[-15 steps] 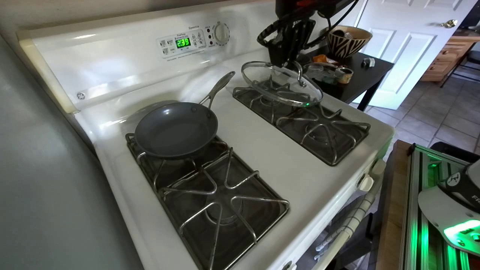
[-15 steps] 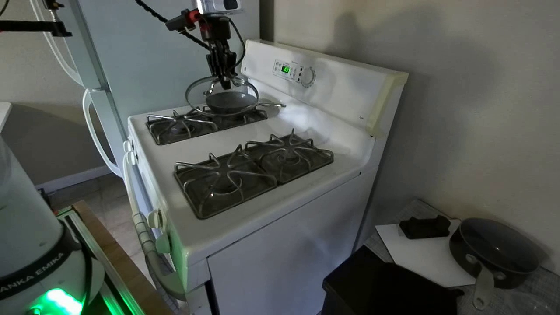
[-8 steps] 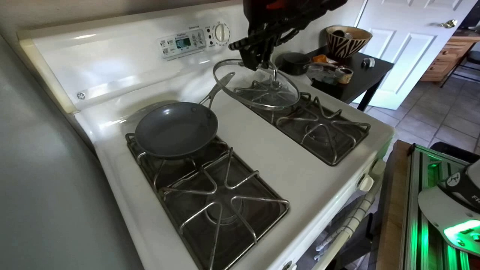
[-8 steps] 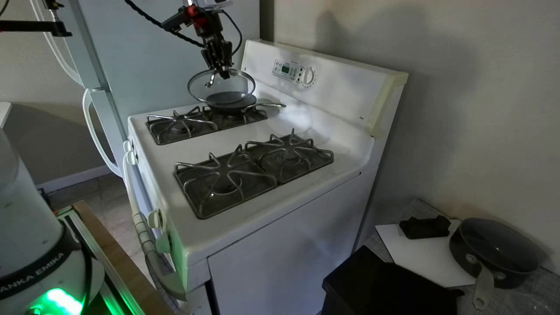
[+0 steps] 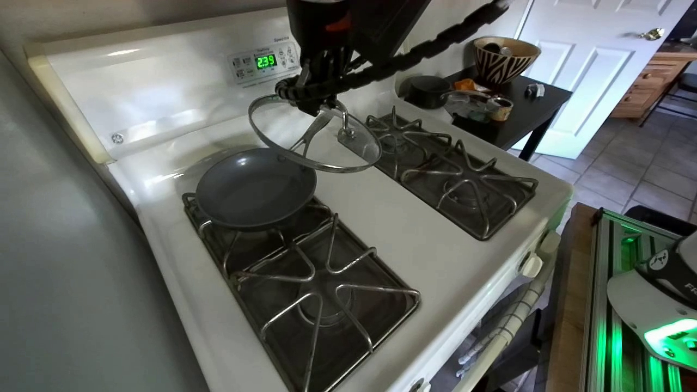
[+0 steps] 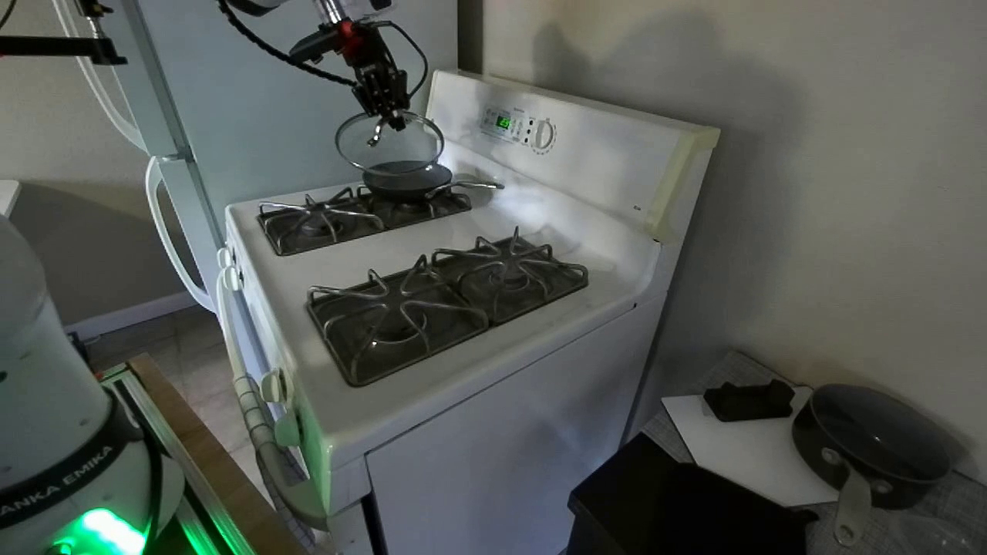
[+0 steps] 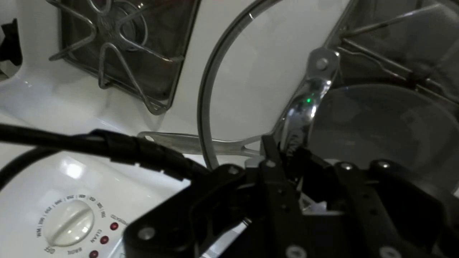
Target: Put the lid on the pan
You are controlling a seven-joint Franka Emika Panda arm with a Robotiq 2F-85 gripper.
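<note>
The clear glass lid (image 5: pixel 337 153) hangs tilted in the air over the stove. My gripper (image 5: pixel 315 109) is shut on the lid's arched metal handle (image 7: pixel 310 96). The dark grey pan (image 5: pixel 255 190) sits on a back burner, its grey handle (image 7: pixel 175 141) pointing along the back panel. In an exterior view the lid's near edge overlaps the pan's rim and handle. In an exterior view the lid (image 6: pixel 390 146) shows above the pan (image 6: pixel 405 185), its lower edge overlapping the pan. In the wrist view part of the pan (image 7: pixel 380 132) shows through the glass.
Wire burner grates (image 5: pixel 321 294) stand up from the white stove top. The stove's back panel (image 5: pixel 163 98) rises behind the pan. A refrigerator (image 6: pixel 293 131) stands beside the stove. A side table holds a saucepan (image 6: pixel 871 439) and a patterned bowl (image 5: pixel 506 60).
My gripper has carried the lid from over the other burners towards the pan, leftward in an exterior view. The lid has stayed tilted and held. The pan has not moved.
</note>
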